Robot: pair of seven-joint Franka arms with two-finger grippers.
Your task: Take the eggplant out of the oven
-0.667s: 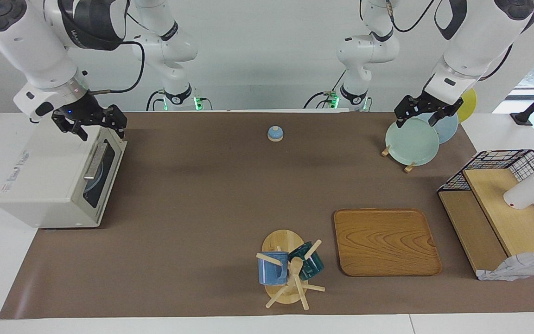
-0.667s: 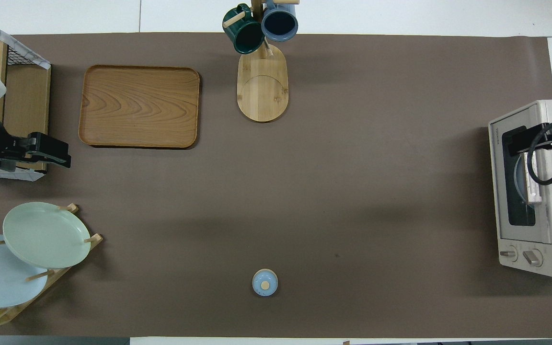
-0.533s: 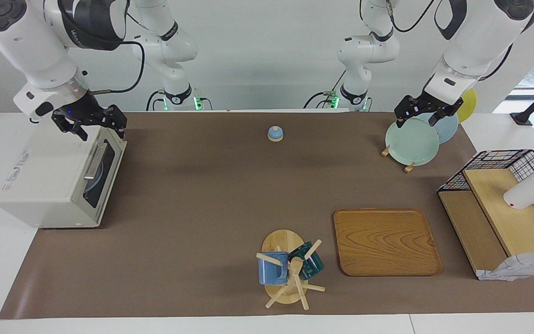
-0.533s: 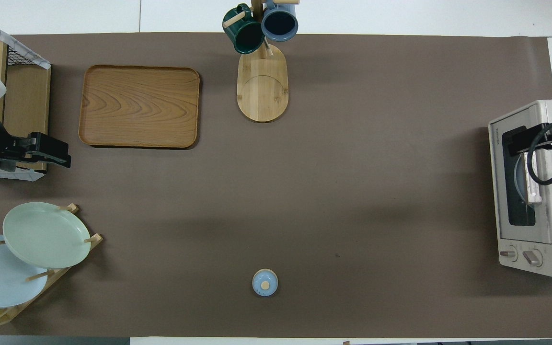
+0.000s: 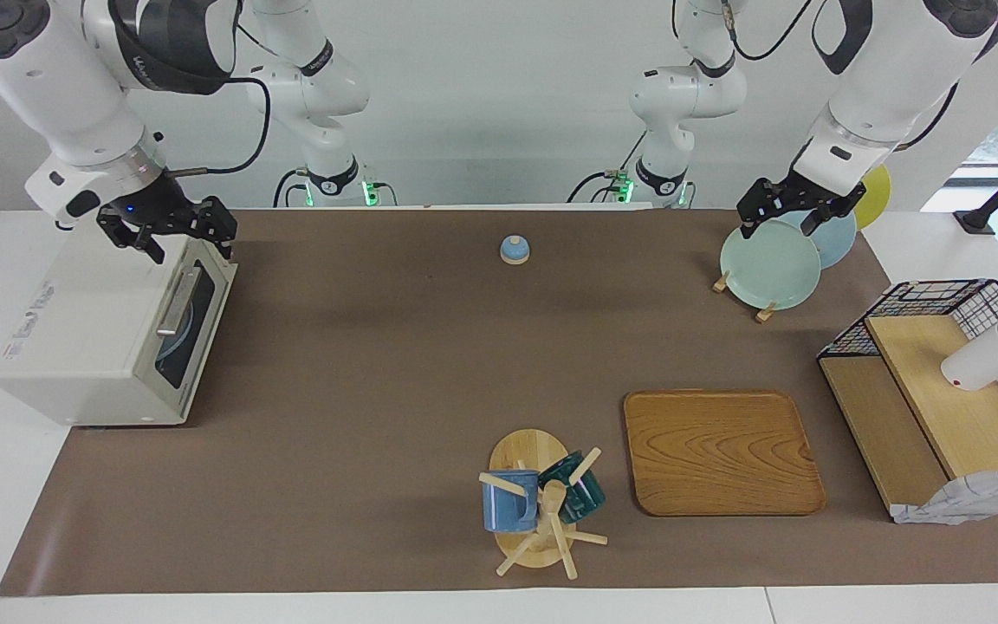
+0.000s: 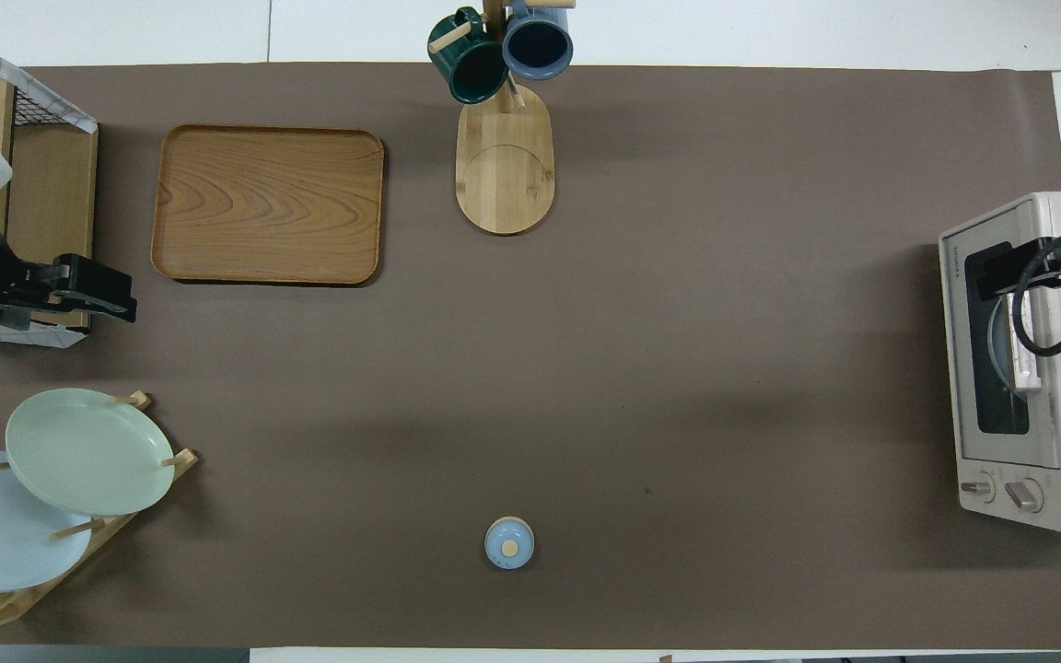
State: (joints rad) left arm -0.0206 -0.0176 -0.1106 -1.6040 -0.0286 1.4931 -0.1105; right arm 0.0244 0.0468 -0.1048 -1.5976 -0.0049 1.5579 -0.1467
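Standing at the right arm's end of the table, boxy cream-white toaster oven [image 5: 92, 347] with dark glass door [image 6: 998, 341] closed; eggplant not visible, a pale blue plate showing through the glass. Right gripper [image 5: 177, 236] over the oven's top front edge nearest the robots, jaws spread, holding nothing. Left gripper [image 5: 780, 212] waiting, jaws wide, over pale green plate [image 5: 769, 263] in wooden rack.
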